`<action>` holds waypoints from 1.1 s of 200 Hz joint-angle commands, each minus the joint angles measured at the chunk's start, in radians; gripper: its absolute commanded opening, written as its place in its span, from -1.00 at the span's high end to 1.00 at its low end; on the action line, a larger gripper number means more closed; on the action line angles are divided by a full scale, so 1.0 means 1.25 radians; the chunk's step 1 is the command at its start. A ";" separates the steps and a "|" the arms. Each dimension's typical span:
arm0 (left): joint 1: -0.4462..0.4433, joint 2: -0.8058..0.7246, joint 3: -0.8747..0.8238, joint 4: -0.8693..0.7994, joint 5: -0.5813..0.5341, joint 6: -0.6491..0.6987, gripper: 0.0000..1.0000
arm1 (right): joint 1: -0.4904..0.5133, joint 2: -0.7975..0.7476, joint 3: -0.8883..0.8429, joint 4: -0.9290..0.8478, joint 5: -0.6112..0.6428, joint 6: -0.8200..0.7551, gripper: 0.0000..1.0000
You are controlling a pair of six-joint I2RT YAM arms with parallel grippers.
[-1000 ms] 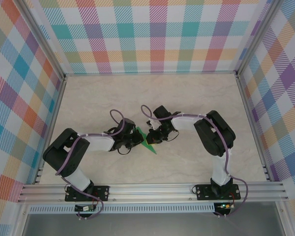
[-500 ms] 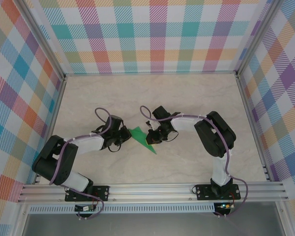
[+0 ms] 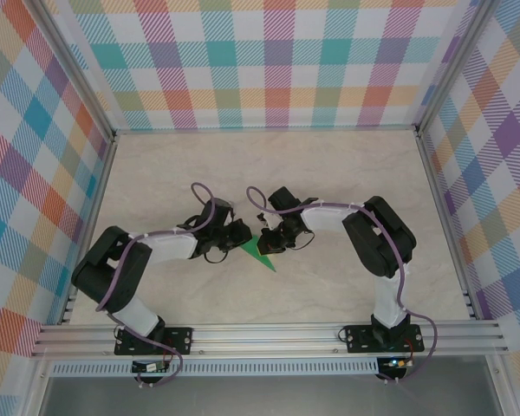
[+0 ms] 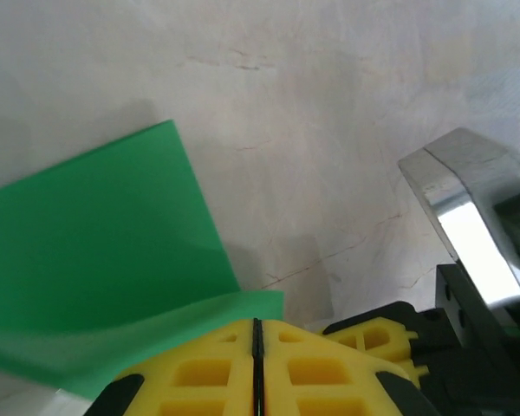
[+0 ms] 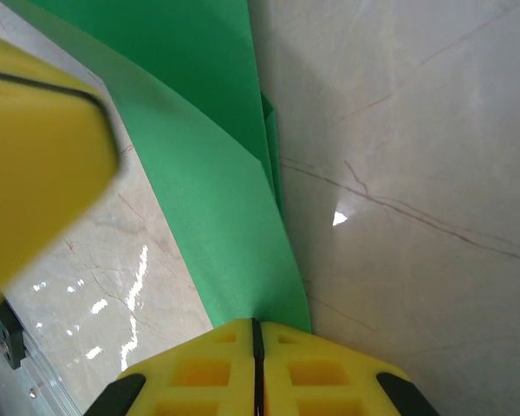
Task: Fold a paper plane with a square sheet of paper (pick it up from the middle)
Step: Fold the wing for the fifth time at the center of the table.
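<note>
Paper plane (image 3: 262, 256), green and partly folded, lies on the desk (image 3: 329, 165) between the 2 claws, near the middle. Left claw (image 3: 240, 236) has its jaws pressed together, nothing pinched, with a raised flap of the paper against its tips in the left wrist view. Right claw (image 3: 267, 245) is closed, pinching the paper's narrow end in the right wrist view.

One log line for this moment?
green paper sheet: partly folded, pointed, on table | left jaws: shut, tips at raised flap | right jaws: shut, tips on paper
</note>
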 commanded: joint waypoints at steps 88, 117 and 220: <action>0.005 0.045 0.040 -0.109 -0.171 0.005 0.86 | 0.005 0.109 -0.058 -0.103 0.203 0.002 0.83; 0.012 0.029 0.025 -0.114 -0.204 -0.007 0.86 | 0.005 0.113 -0.059 -0.103 0.205 0.003 0.83; 0.120 -0.026 -0.062 -0.097 -0.235 -0.011 0.86 | 0.006 0.127 -0.065 -0.109 0.223 0.007 0.83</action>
